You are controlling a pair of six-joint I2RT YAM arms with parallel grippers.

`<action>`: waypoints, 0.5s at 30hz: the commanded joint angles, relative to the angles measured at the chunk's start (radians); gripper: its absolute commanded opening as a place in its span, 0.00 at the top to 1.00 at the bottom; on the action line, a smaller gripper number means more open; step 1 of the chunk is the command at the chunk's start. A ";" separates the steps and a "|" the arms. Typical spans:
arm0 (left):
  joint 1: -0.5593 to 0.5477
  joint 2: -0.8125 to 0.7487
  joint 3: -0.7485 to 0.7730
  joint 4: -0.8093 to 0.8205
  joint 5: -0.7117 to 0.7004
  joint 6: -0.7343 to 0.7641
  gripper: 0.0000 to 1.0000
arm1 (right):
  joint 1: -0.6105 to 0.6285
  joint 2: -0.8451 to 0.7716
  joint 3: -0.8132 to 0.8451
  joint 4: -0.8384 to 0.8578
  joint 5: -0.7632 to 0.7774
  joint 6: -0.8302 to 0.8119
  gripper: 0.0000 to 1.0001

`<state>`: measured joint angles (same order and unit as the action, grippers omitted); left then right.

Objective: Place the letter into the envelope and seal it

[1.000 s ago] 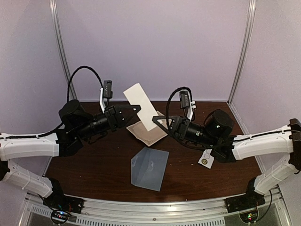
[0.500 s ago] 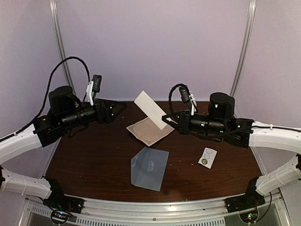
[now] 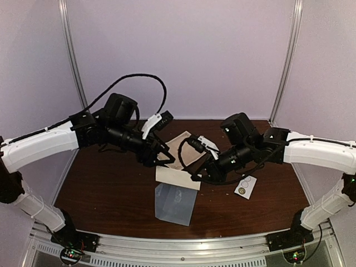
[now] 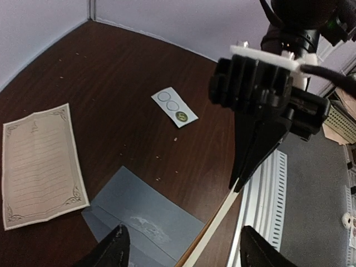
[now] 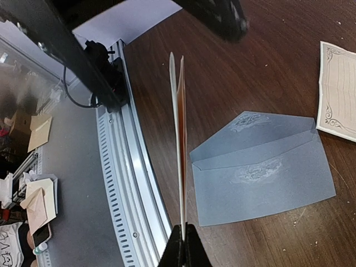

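Observation:
The folded white letter [image 3: 177, 177] hangs level just above the far edge of the grey-blue envelope [image 3: 177, 203], which lies flat on the table with its flap side up. My right gripper [image 3: 197, 176] is shut on the letter's right end; in the right wrist view the letter [image 5: 179, 139] shows edge-on, rising from the shut jaws [image 5: 184, 247], with the envelope [image 5: 261, 172] to its right. My left gripper [image 3: 166, 159] stands open at the letter's far left corner. In the left wrist view the letter's edge [image 4: 214, 236] passes between the wide-apart fingers [image 4: 113, 251] without touching either, above the envelope [image 4: 139, 217].
A lined sheet with an ornate border [image 3: 183, 146] lies behind the letter, also seen in the left wrist view [image 4: 39, 164]. A small white sticker strip with circles [image 3: 244, 186] lies at the right. The table's metal front rail [image 5: 130, 183] runs close to the envelope.
My left gripper let go of the letter, drew back, then swung in again beside it, open. The right gripper carried the letter down from upright to level over the envelope.

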<state>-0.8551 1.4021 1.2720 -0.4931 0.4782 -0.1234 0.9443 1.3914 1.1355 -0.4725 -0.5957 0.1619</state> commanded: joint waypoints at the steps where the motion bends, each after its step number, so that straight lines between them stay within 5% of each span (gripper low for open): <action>1: -0.052 0.074 0.049 -0.113 0.133 0.112 0.36 | 0.015 0.022 0.066 -0.097 -0.070 -0.079 1.00; 5: -0.069 0.118 0.054 -0.116 0.186 0.114 0.46 | 0.022 0.046 0.088 -0.125 -0.073 -0.102 1.00; 11: -0.073 0.160 0.063 -0.137 0.207 0.150 0.76 | 0.023 0.057 0.101 -0.137 -0.078 -0.121 1.00; 15: -0.075 0.171 0.060 -0.140 0.217 0.151 0.78 | 0.025 0.054 0.102 -0.138 -0.080 -0.125 1.00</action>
<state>-0.9230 1.5555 1.3052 -0.6270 0.6544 -0.0013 0.9600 1.4494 1.2057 -0.6170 -0.6559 0.0582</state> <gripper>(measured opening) 0.220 0.004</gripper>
